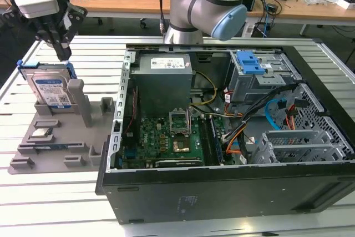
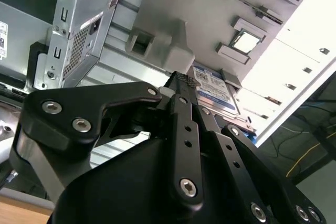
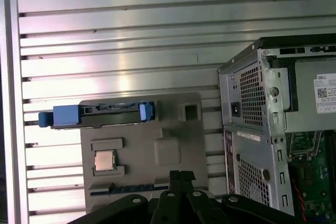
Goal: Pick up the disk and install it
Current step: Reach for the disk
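A slatted tabletop (image 1: 55,203) carries an open computer case (image 1: 222,184). By the tabletop's edge on the exterior view's left, a grey tray (image 1: 55,156) holds the disk (image 1: 50,90) upright at its corner. My jaws hover just above, closed and empty.

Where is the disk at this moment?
In the exterior view, the disk stands upright in the grey tray at the exterior view's left, beside the open computer case, with the tool hanging close above it.
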You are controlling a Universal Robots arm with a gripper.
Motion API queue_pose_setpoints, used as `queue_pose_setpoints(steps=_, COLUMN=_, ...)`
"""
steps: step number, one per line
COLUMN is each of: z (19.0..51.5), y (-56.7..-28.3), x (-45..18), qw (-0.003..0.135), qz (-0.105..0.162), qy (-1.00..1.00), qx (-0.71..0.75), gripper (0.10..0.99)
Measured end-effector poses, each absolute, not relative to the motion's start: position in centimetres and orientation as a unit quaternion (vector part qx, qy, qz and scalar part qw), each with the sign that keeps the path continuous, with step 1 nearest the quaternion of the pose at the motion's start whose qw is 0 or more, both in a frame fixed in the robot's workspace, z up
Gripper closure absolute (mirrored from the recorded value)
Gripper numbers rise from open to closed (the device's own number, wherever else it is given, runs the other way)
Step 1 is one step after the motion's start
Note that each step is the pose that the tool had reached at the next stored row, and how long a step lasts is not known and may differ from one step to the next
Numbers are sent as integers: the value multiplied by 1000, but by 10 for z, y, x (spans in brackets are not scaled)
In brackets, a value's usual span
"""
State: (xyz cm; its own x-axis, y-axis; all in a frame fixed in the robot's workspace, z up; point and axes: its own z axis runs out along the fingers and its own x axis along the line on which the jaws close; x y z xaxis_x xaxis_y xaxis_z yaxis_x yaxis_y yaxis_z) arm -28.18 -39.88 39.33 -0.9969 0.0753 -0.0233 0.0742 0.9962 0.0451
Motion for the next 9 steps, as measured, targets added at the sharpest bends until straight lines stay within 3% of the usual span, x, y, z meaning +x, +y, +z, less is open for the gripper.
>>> queue_pose_setpoints(steps=9, z=393, y=-399, x=-301, qw=12, qz=22, qy=999, qx=37, gripper=980)
